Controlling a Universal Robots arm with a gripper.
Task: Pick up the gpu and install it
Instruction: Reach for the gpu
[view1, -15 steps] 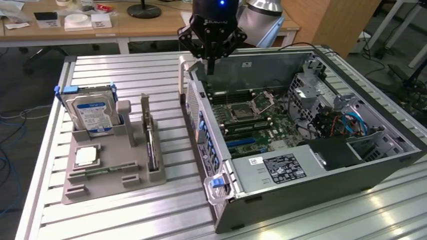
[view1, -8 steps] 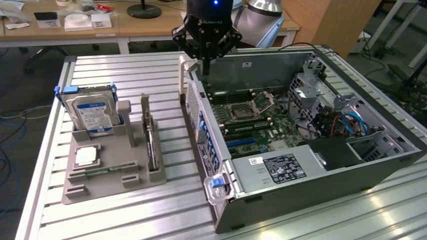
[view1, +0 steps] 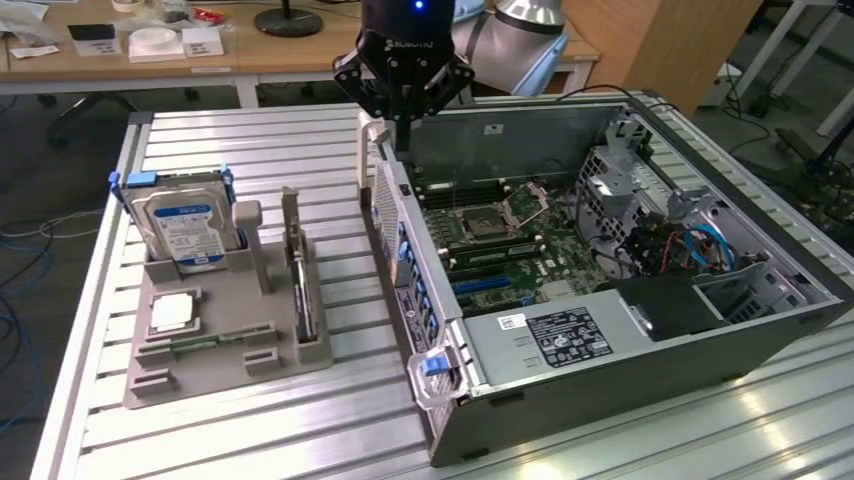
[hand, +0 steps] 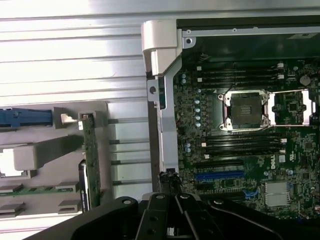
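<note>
Gpu (view1: 306, 295) stands edgewise in its holder (view1: 234, 305) (seemingly untouched), closed gripper (view1: 398, 128) well apart.

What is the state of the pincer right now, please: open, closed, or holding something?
Pincer: closed, holding nothing; the gpu stands on edge in the grey holder.

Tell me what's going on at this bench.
The robot's gripper, shut and holding nothing, hangs over a corner of the open computer case. The gpu stands on edge in the grey holder next to the hard drive, not yet picked up.
</note>
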